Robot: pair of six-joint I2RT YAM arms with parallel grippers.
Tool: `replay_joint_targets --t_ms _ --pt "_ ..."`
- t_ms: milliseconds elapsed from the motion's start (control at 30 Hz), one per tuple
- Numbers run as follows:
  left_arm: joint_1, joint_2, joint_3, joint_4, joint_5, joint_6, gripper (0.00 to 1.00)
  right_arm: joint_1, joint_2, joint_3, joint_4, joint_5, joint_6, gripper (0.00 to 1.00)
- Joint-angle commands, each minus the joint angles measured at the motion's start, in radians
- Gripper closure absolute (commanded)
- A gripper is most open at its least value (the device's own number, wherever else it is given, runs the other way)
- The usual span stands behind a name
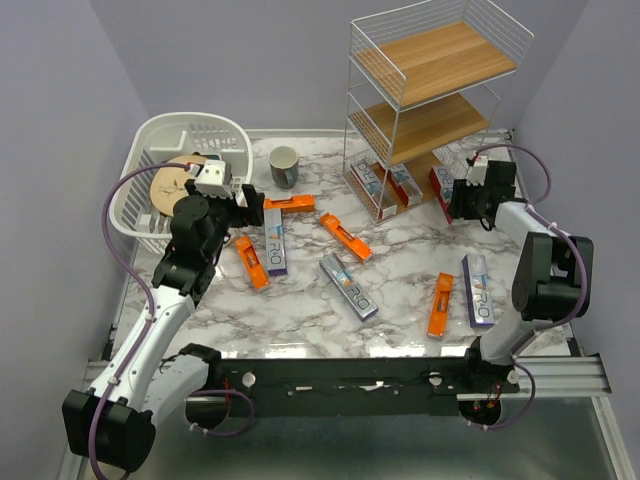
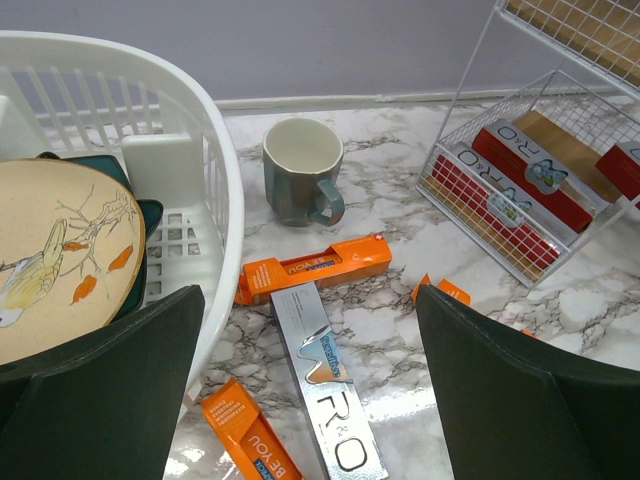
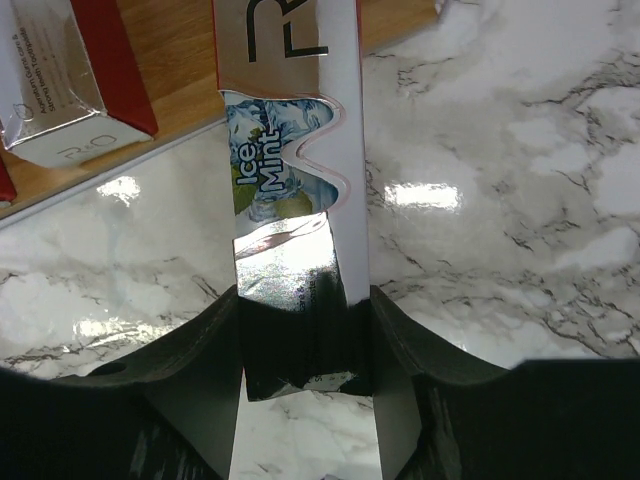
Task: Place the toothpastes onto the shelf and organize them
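The shelf (image 1: 430, 120) stands at the back right, with white-red toothpastes (image 1: 385, 185) lying on its bottom board. My right gripper (image 1: 456, 198) is at the right side of that bottom tier. In the right wrist view it (image 3: 305, 330) is shut on a white-red "Ice Mint" toothpaste (image 3: 290, 150) whose far end reaches over the wooden board (image 3: 180, 60). My left gripper (image 1: 250, 208) is open and empty above a silver toothpaste (image 1: 275, 240), which lies between its fingers in the left wrist view (image 2: 325, 385). Several orange and silver toothpastes lie loose on the marble table.
A white dish basket (image 1: 150, 165) with a painted plate (image 2: 60, 250) sits at the back left, close to my left arm. A grey mug (image 1: 284, 166) stands behind the boxes. Loose boxes: orange (image 1: 290, 203), orange (image 1: 345, 237), orange (image 1: 251, 262), silver (image 1: 348, 285), orange (image 1: 440, 304), silver (image 1: 478, 290), silver.
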Motion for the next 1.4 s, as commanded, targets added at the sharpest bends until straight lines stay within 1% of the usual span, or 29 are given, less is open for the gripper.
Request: replay_joint_targets --t_ms 0,67,100,133,200,233,300,333,367,433,500,533,600,633,700,733,800,833,900,967,1067,1200,1367 --pt "0.015 0.018 0.035 0.014 0.025 -0.005 0.01 0.037 0.102 0.139 -0.011 -0.033 -0.049 0.56" --pt "0.023 0.026 0.036 0.014 0.025 -0.008 0.01 0.049 0.145 0.203 -0.027 -0.022 -0.045 0.53" --pt "0.024 0.026 0.036 0.014 0.027 -0.011 0.01 0.051 0.162 0.226 -0.062 -0.012 -0.045 0.49" --pt "0.029 0.030 0.038 0.014 0.025 -0.013 0.01 0.052 0.178 0.252 -0.077 0.001 -0.043 0.44" --pt "0.034 0.033 0.038 0.015 0.048 -0.017 0.01 0.051 0.216 0.286 -0.099 0.052 -0.029 0.40" --pt "0.035 0.036 0.038 0.015 0.053 -0.017 0.01 0.051 0.224 0.300 -0.111 0.062 -0.022 0.35" --pt "0.037 0.038 0.038 0.015 0.055 -0.020 0.01 0.052 0.219 0.296 -0.106 0.067 -0.023 0.30" --pt "0.038 0.038 0.038 0.015 0.055 -0.020 0.01 0.052 0.212 0.289 -0.102 0.076 -0.008 0.24" --pt "0.038 0.038 0.038 0.017 0.056 -0.020 0.01 0.052 0.205 0.282 -0.099 0.080 0.003 0.21" --pt "0.038 0.039 0.036 0.017 0.056 -0.022 0.01 0.052 0.164 0.236 -0.068 0.090 0.043 0.16" --pt "0.038 0.039 0.036 0.018 0.058 -0.022 0.01 0.051 0.129 0.205 -0.031 0.097 0.087 0.16" --pt "0.038 0.039 0.036 0.018 0.058 -0.023 0.01 0.051 0.091 0.172 -0.025 0.102 0.154 0.16" --pt "0.038 0.041 0.036 0.018 0.059 -0.025 0.01 0.051 0.051 0.133 0.011 0.120 0.228 0.16" --pt "0.038 0.042 0.036 0.018 0.059 -0.025 0.01 0.051 0.005 0.092 0.028 0.123 0.309 0.16" --pt "0.038 0.041 0.035 0.018 0.059 -0.025 0.01 0.049 -0.038 0.050 0.065 0.155 0.400 0.16" --pt "0.038 0.044 0.035 0.018 0.059 -0.025 0.01 0.046 -0.060 0.030 0.075 0.169 0.502 0.17" --pt "0.038 0.044 0.035 0.017 0.059 -0.026 0.01 0.034 -0.118 -0.040 0.114 0.179 0.601 0.18" --pt "0.038 0.044 0.035 0.017 0.059 -0.025 0.01 0.029 -0.131 -0.065 0.130 0.176 0.688 0.19" --pt "0.038 0.044 0.035 0.017 0.055 -0.025 0.01 0.011 -0.141 -0.105 0.134 0.174 0.768 0.20" --pt "0.038 0.047 0.035 0.015 0.051 -0.022 0.01 -0.010 -0.138 -0.123 0.167 0.176 0.877 0.22" --pt "0.038 0.049 0.038 0.014 0.051 -0.022 0.01 -0.035 -0.129 -0.187 0.238 0.139 0.992 0.25" --pt "0.038 0.047 0.038 0.014 0.051 -0.020 0.01 -0.041 -0.108 -0.221 0.320 0.119 1.066 0.27" --pt "0.040 0.056 0.039 0.011 0.050 -0.019 0.01 -0.046 -0.036 -0.194 0.361 0.076 1.111 0.31"
